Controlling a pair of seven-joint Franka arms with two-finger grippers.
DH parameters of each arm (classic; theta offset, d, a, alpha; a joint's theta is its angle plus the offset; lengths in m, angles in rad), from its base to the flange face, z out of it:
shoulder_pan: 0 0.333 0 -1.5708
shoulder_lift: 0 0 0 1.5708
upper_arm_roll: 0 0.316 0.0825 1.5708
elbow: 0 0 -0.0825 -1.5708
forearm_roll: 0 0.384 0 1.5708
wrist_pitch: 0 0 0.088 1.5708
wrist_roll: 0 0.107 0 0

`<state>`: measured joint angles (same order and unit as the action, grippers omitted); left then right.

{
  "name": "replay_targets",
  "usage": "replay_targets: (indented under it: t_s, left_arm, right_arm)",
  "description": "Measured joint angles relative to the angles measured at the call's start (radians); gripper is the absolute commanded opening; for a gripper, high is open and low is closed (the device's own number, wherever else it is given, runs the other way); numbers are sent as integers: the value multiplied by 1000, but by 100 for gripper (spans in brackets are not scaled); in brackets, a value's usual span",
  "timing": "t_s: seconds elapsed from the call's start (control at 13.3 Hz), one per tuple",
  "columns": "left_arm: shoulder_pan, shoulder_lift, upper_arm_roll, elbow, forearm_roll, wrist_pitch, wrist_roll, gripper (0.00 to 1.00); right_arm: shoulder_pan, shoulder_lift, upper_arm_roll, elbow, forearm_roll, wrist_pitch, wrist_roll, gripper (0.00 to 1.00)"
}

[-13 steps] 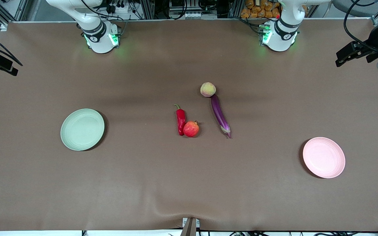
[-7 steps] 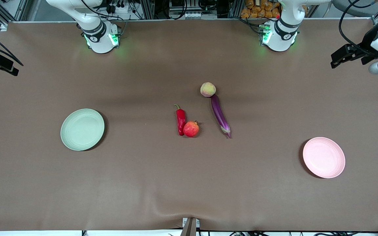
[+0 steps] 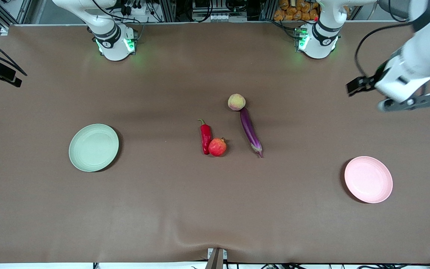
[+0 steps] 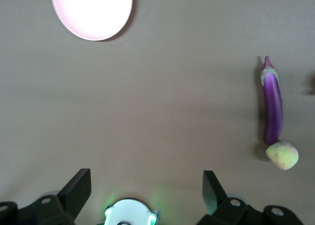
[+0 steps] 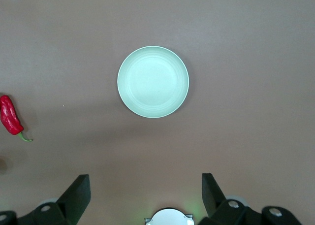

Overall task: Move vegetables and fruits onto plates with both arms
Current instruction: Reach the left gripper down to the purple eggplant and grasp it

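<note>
No item is yet transferred: eggplant (image 3: 251, 131), peach (image 3: 236, 101), chili pepper (image 3: 205, 136) and red fruit (image 3: 217, 147) lie mid-desk between the unloaded green plate (image 3: 93, 147) and pink plate (image 3: 368, 179). Both grippers' jaws are parted, holding nothing: the left gripper (image 4: 146, 188) is raised over the desk's left-arm end, the right gripper (image 5: 145, 188) over the green plate.

My table (image 3: 162, 209) wears matte brown cloth; glossy purple eggplant (image 3: 251, 131), shiny red chili (image 3: 205, 137), two matte plates (image 3: 93, 147).

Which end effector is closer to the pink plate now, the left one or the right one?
Left. The left end effector hangs over the table at the pink plate's end; the right end effector is above the green plate.
</note>
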<state>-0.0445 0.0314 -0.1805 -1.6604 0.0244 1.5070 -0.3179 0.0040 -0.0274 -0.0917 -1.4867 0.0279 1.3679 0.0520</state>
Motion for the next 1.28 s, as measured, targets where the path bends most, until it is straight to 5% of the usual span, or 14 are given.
replay_targets:
  t_s: [0.53,0.75,1.28]
  left_arm:
    - [-5,96,-100,-282,-43,390,-107,100]
    - [-60,198,-181,-292,-42,519,-341,100]
    - [-245,431,-186,-295,12,761,-708,100]
  right_arm:
    - [-2,0,-6,3,-1,10,0,100]
    - [-3,3,-7,2,-50,10,0,100]
    - [-5,82,-4,0,-79,16,0,100]
